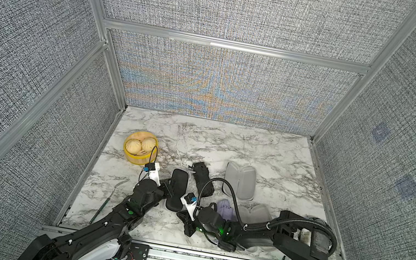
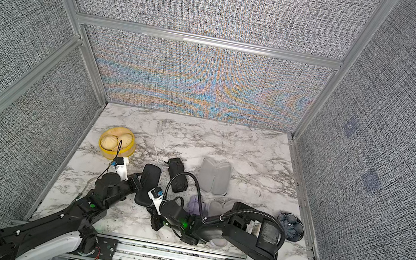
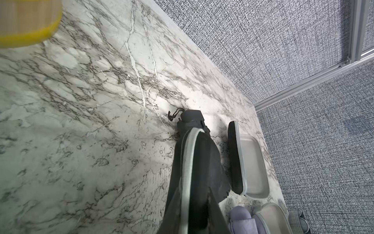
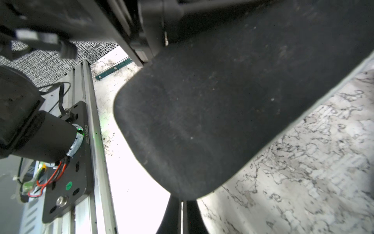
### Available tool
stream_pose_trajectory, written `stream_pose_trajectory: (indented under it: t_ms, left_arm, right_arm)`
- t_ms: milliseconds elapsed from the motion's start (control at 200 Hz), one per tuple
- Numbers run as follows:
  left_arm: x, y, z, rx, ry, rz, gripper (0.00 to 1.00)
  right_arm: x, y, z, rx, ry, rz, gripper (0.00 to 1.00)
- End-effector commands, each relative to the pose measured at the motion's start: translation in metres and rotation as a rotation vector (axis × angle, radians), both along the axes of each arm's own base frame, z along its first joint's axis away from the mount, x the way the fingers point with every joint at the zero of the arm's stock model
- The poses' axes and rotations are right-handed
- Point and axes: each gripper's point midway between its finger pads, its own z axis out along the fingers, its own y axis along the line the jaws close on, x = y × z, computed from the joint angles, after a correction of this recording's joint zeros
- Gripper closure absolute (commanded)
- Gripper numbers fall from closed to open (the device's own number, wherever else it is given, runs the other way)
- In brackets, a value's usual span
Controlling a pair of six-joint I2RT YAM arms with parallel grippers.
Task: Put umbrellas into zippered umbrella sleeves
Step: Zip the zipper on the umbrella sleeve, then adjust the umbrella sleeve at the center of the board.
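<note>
My left gripper [image 1: 168,191] [image 3: 194,194] is shut on a black sleeve [image 1: 177,189] [image 2: 148,185] [image 3: 199,162], one finger on each side of its grey zipper rim. My right gripper [image 1: 177,213] [image 4: 182,200] is shut, its tips at that sleeve's [image 4: 222,111] near end; I cannot see anything between them. A black umbrella [image 1: 202,179] [image 2: 178,176] [image 3: 190,118] lies just behind. Further right, a black sleeve [image 1: 239,181] [image 3: 251,166] lies open, grey inside. A lavender umbrella [image 1: 224,210] [image 3: 240,220] rests by the open lavender sleeve [image 1: 255,214] [image 3: 271,216], both partly under my right arm.
A yellow steamer basket [image 1: 140,147] [image 3: 28,20] with buns stands at the left, close behind my left wrist. A thin green-handled tool [image 1: 104,202] lies near the left edge. A dark round object [image 2: 290,226] sits at the right edge. Fabric walls enclose three sides.
</note>
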Motion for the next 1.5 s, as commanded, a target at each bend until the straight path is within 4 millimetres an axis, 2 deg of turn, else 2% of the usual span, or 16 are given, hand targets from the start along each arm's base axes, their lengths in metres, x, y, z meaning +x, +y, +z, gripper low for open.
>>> stream_pose_trajectory:
  t_ms: [0, 125, 255, 385, 470, 490, 646, 756, 866, 1041, 1161, 1281, 1306, 1341, 1491]
  left_arm:
    - [0.018, 0.004, 0.050, -0.093, -0.174, 0.073, 1.00]
    - [0.019, 0.001, 0.055, -0.096, -0.195, 0.060, 1.00]
    - [0.018, 0.001, 0.049, -0.097, -0.185, 0.060, 1.00]
    - [0.016, 0.002, 0.043, -0.096, -0.180, 0.055, 1.00]
    - [0.016, 0.003, 0.044, -0.107, -0.191, 0.062, 1.00]
    - [0.012, 0.005, 0.033, -0.095, -0.173, 0.063, 1.00]
    - [0.010, 0.014, 0.021, -0.077, -0.158, 0.098, 1.00]
    - [0.006, 0.022, 0.006, -0.029, -0.111, 0.125, 1.00]
    - [-0.003, 0.029, -0.020, 0.029, -0.017, 0.132, 1.00]
    - [-0.019, 0.036, -0.055, 0.087, 0.109, 0.126, 1.00]
    - [-0.027, 0.037, -0.073, 0.114, 0.163, 0.111, 1.00]
    - [-0.030, 0.037, -0.084, 0.105, 0.176, 0.105, 1.00]
    - [-0.031, 0.037, -0.085, 0.107, 0.181, 0.104, 0.91]
    - [-0.031, 0.037, -0.085, 0.115, 0.183, 0.100, 0.86]
    - [-0.034, 0.045, -0.095, 0.172, 0.226, 0.120, 0.83]
  right_arm:
    - [-0.022, 0.027, 0.040, 0.176, 0.038, 0.118, 1.00]
    - [-0.025, 0.038, 0.042, 0.199, 0.083, 0.141, 1.00]
    - [-0.028, 0.046, 0.050, 0.224, 0.101, 0.163, 1.00]
    - [-0.006, 0.041, 0.048, 0.198, 0.067, 0.077, 1.00]
    - [0.002, 0.046, 0.048, 0.184, 0.065, 0.057, 1.00]
    - [0.003, 0.047, 0.047, 0.182, 0.068, 0.054, 1.00]
    - [0.015, 0.057, 0.047, 0.200, 0.095, 0.040, 1.00]
    - [0.026, 0.051, 0.027, 0.140, 0.131, 0.004, 1.00]
    - [0.034, 0.037, -0.001, 0.049, 0.186, -0.028, 1.00]
    - [0.035, 0.019, -0.031, -0.076, 0.228, -0.050, 1.00]
    - [0.036, 0.014, -0.039, -0.129, 0.248, -0.051, 1.00]
    - [0.034, 0.022, -0.039, -0.120, 0.270, -0.031, 1.00]
    - [0.035, 0.023, -0.039, -0.121, 0.272, -0.030, 1.00]
    - [0.034, 0.022, -0.041, -0.129, 0.275, -0.031, 1.00]
    - [0.037, 0.006, -0.049, -0.156, 0.275, -0.068, 1.00]
